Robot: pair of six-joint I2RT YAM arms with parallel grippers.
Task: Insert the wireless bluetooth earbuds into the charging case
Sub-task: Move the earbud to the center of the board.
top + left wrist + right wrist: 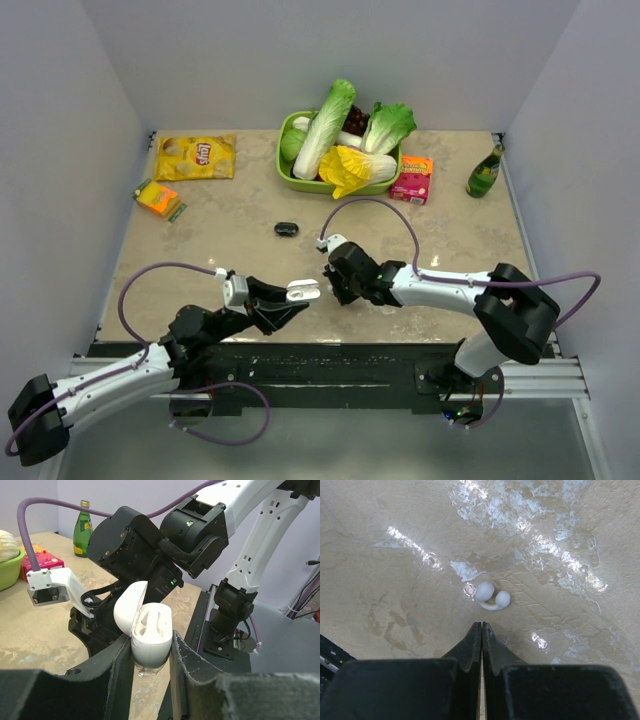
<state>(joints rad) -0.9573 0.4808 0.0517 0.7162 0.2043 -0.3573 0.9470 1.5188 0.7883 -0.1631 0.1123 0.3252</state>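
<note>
Case (147, 630), flipped open, pinched in left gripper (150, 649), held up off table (395, 580). Earbud (491, 597) lying loose on table, just past tips of right gripper (481, 627), shut tight and empty. Could skid away if bumped by shut tips. Could slip out once pinched, being small and smooth.

Left gripper (292, 303): gripping the charging case (303, 291) above the worktop (230, 235).
Right gripper (335, 283): hovering just beside the loose earbud.
Basket (287, 178): sitting far back.
</note>
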